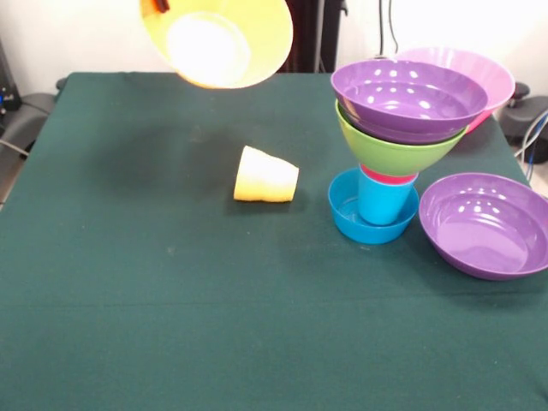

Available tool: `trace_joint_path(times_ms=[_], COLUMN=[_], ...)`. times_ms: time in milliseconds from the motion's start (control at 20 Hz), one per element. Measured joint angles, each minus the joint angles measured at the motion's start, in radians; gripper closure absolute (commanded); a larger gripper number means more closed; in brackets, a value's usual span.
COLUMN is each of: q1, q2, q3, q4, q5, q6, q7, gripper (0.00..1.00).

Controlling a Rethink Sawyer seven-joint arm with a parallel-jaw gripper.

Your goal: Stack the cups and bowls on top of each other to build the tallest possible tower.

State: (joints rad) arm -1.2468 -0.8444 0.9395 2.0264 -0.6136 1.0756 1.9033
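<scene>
— Do you see any writing from where you stand? A label, a brand, a number?

— No, nothing I can read. The bowls [409,96] are plain glossy plastic, with only bright spots of light on them.

— And the cup [266,175] lying on its side?

— Plain also. It has no print and no sticker on the part that faces me.

— Maybe on the table [171,325]?

— The green cloth carries no mark and no sign.

— The big yellow bowl [218,38] up there?

— Its inside is bare, with only glare. No letters are anywhere in view.
</scene>
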Motion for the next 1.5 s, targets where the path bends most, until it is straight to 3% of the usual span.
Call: trace_joint_path(times_ms=[750, 1500], q1=[-0.004, -0.084], q2=[-0.087, -0.135], q3=[0.104, 0.255], q4=[-0.052, -0.068], q5=[0.127, 0.242], q6=[0.134, 0.162], q7=[0.000, 0.000], gripper=[1.00, 1.00])
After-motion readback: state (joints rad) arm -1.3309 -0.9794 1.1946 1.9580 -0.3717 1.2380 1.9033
